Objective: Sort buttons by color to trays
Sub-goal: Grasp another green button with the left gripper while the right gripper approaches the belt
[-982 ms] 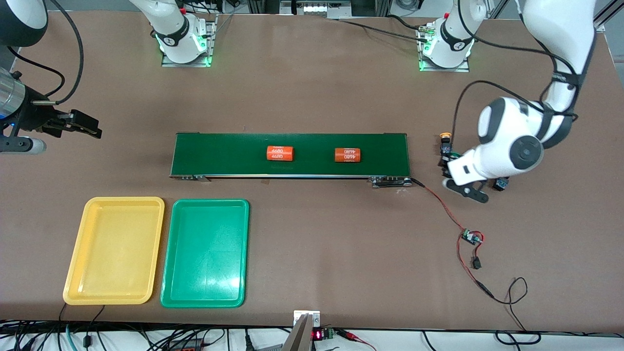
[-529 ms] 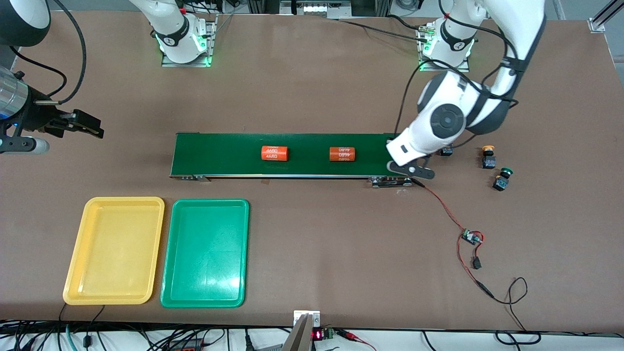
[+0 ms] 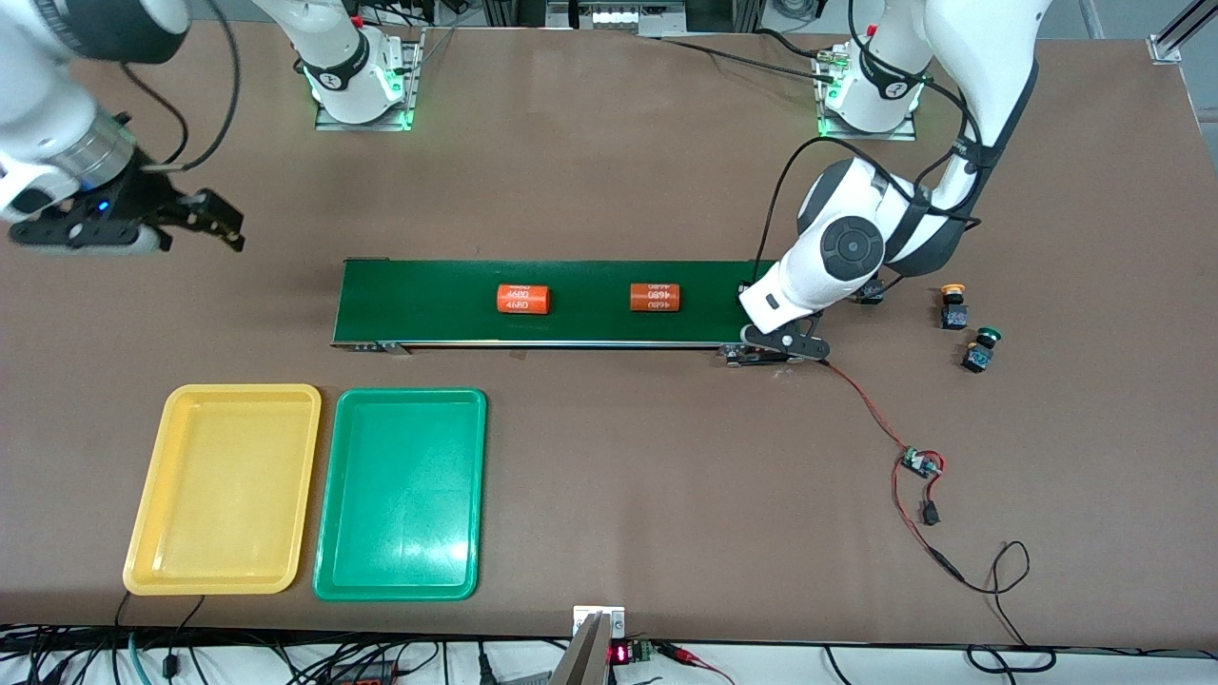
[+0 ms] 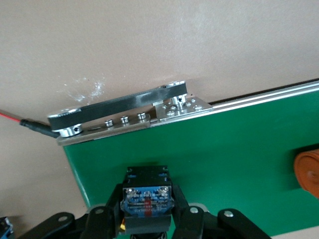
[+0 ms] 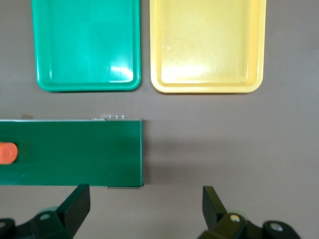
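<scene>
1. The left hand point(image 4: 148, 219) is clamped on a button point(image 4: 147, 199), blue-and-black body toward the wrist camera, a sliver of yellow at its side; the cap colour is otherwise hidden; it hangs over the conveyor belt point(image 3: 428, 300) at the left arm's end.
2. The right hand point(image 5: 144, 209) has its fingers spread wide and holds nothing; it is over bare desk point(image 3: 609, 171) off the belt's right-arm end, moving.
3. Two buttons stand on the desk past the belt's end: a yellow-capped button point(image 3: 952, 306) and a green-capped button point(image 3: 980, 349) just nearer the camera; another dark button point(image 3: 870, 296) is half hidden by the left arm.
4. The yellow tray point(image 3: 225, 490) and green tray point(image 3: 400, 495) lie side by side, both empty, nearer the camera than the belt.
5. Risks, as I judge them: a release close to the belt's edge could tip the button onto the desk; a high drop could make it roll on its round cap; the two orange cylinders point(image 3: 523, 300) share the belt and could crowd it.
6. Room: the roller bracket point(image 4: 122, 117) and red wire point(image 3: 861, 400) sit close under the left hand; the desk around the trays is open.
</scene>
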`<state>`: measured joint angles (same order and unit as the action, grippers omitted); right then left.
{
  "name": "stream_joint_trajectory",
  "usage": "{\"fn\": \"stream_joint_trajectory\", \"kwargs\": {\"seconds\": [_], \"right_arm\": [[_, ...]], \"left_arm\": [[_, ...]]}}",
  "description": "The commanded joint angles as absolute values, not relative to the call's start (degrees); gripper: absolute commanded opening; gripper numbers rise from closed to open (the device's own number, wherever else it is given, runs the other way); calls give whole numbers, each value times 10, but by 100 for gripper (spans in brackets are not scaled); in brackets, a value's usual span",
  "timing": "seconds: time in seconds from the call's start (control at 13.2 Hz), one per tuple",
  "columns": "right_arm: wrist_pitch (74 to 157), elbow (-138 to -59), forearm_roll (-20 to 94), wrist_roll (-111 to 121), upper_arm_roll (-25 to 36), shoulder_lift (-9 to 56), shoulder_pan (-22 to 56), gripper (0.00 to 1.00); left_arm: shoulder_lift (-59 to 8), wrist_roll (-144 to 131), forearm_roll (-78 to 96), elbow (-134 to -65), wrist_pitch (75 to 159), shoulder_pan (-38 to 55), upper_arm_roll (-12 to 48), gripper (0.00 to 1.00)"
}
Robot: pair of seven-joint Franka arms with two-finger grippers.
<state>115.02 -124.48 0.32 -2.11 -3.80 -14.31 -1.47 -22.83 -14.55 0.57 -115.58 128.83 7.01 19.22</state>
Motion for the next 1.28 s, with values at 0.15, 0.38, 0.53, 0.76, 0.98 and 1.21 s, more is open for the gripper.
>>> {"fn": "stream_joint_trajectory", "kwargs": {"seconds": [0.15, 0.38, 0.53, 0.76, 0.98, 1.21], "right_arm": [[1251, -1450, 8, -90, -60, -290, -4, 100], [1247, -1451, 8, -163, -75, -273, 71, 100], [1247, -1447, 7, -163, -76, -269, 78, 100], [1252, -1424, 7, -163, -76, -228, 120, 100], [1283, -1418, 7, -156, -76, -194, 144, 100], [1274, -1403, 5, -154, -76, -171, 145, 100]], "left_arm": [[-201, -149, 9, -1153, 1280, 73, 193, 100], [-139, -144, 8, -1144, 1212, 53, 185, 100], [-134, -142, 3, -1146, 1198, -17, 182, 100], [-155, -142, -1, -1149, 1204, -123, 179, 100], [-179, -96, -44, -1145, 1209, -187, 165, 100], [-212, 23, -95, -1145, 1260, -229, 157, 100]]}}
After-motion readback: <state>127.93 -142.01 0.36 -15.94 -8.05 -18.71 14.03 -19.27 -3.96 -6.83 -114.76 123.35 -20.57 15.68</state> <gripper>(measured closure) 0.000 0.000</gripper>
